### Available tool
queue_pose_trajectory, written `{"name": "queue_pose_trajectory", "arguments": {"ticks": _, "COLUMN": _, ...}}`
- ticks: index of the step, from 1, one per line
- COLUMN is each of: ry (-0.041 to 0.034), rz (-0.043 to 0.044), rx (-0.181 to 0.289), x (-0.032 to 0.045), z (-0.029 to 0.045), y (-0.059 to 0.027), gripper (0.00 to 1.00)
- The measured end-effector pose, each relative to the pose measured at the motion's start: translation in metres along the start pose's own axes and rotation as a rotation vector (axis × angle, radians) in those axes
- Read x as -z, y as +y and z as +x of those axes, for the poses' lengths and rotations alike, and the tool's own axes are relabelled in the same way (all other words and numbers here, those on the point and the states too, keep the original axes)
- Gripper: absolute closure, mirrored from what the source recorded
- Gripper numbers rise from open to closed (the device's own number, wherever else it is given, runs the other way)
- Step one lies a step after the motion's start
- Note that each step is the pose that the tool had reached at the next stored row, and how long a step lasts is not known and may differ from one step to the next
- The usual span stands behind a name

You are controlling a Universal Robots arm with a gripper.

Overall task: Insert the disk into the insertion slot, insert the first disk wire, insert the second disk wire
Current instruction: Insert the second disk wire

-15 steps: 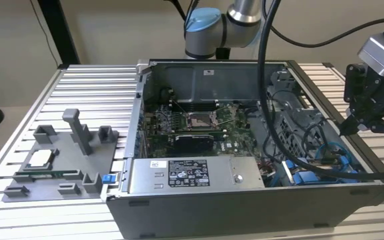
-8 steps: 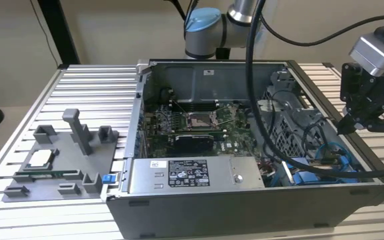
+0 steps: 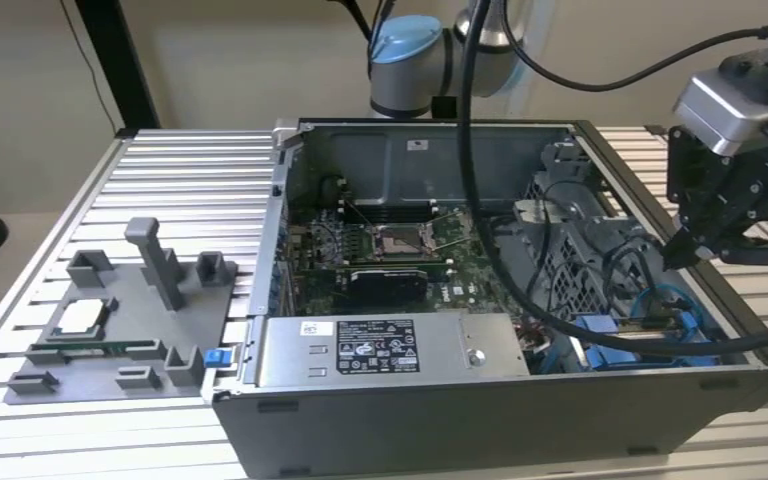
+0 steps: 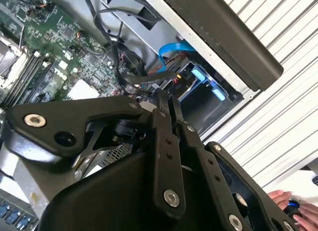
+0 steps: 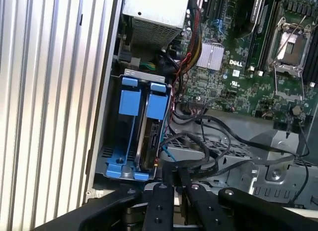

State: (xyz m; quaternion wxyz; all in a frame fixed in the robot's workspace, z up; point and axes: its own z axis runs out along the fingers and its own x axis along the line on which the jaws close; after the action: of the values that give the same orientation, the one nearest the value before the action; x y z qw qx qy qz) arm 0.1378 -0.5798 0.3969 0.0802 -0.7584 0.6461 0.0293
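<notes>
Case: open desktop computer case lying on a slatted aluminium table, its inside facing up.
Motherboard: green, flat on the case floor, with an empty processor socket near its middle.
Power supply: grey labelled box along the near wall of the case.
Insertion slot: at the exterior view's right end of the case, blue plastic parts showing, a blue cable curving above it.
Gripper: dark fingers pointing down over the case's right edge, above the slot; jaws look closed together.
Arm cable: thick black hose hanging across the case.
Grey fixture: moulded tray with upright posts on the table, left of the case.
</notes>
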Motion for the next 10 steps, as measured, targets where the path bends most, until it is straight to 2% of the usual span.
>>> {"name": "queue_pose_trajectory", "arguments": {"ticks": 4, "ry": 0.0009, "rz": 0.0055, "rx": 0.001, "x": 0.0003, "z": -0.0009, "y": 0.0055, "gripper": 1.00}}
{"name": "queue_pose_trajectory", "arguments": {"ticks": 10, "ry": 0.0015, "rz": 0.0092, "rx": 0.001, "x": 0.0008, "z": -0.0021, "y": 0.0127, "gripper": 1.00}}
